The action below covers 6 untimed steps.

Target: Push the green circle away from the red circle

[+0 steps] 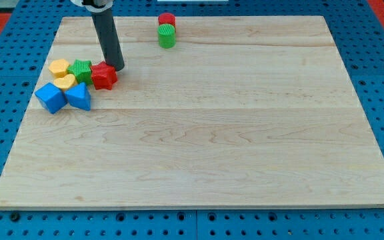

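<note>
Green circle (167,37) is parked at the far edge, touching the red circle (167,20) just behind it. No gripper here, only my tip (118,67), left beside the red star (103,75). Both circles could get shoved together if contact's off-centre.

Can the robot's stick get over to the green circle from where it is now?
Probably yes. My tip sits by the red star in the left cluster, and the bare board between it and the green circle has no blocks. The red circle touches the green one on its far side, not on my path.
</note>
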Each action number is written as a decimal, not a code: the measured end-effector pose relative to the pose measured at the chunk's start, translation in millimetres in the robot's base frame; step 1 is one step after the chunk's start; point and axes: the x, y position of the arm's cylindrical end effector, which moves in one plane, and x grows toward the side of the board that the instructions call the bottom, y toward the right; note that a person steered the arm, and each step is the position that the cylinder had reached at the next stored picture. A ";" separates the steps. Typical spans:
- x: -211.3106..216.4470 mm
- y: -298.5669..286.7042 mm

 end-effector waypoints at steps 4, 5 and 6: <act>-126.4 165.9; -146.9 117.3; -144.0 76.0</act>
